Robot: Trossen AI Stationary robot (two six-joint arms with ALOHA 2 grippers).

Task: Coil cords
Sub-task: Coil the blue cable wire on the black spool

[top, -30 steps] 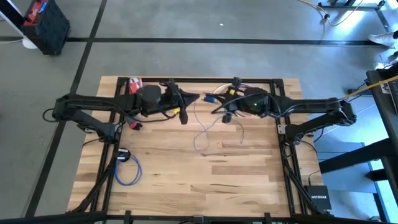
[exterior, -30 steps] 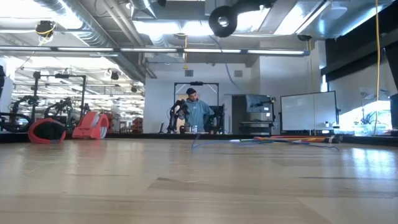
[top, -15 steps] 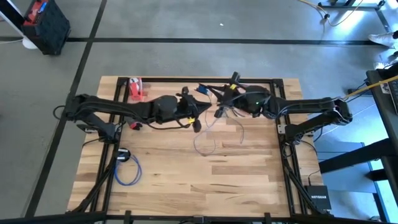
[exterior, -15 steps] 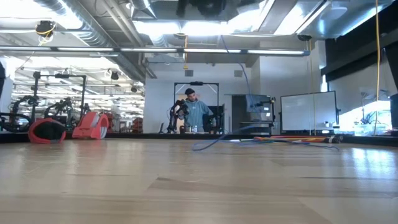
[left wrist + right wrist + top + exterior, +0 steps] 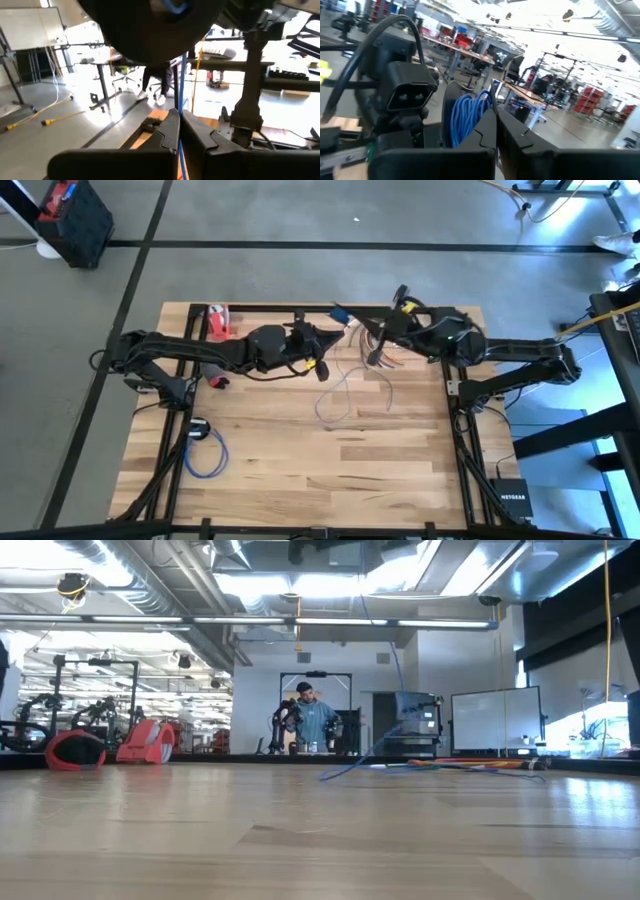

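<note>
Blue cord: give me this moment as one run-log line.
left hand: shut on blue cord | right hand: shut, beside blue coils | cord tail: hanging to table | second blue cord: near left edge

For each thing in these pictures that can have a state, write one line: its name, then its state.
Left gripper: shut on the thin blue cord, raised above the wooden table.
Right gripper: shut, next to a bundle of blue cord loops.
Second blue cord near the table's left front corner: lying in loops, untouched.
</note>
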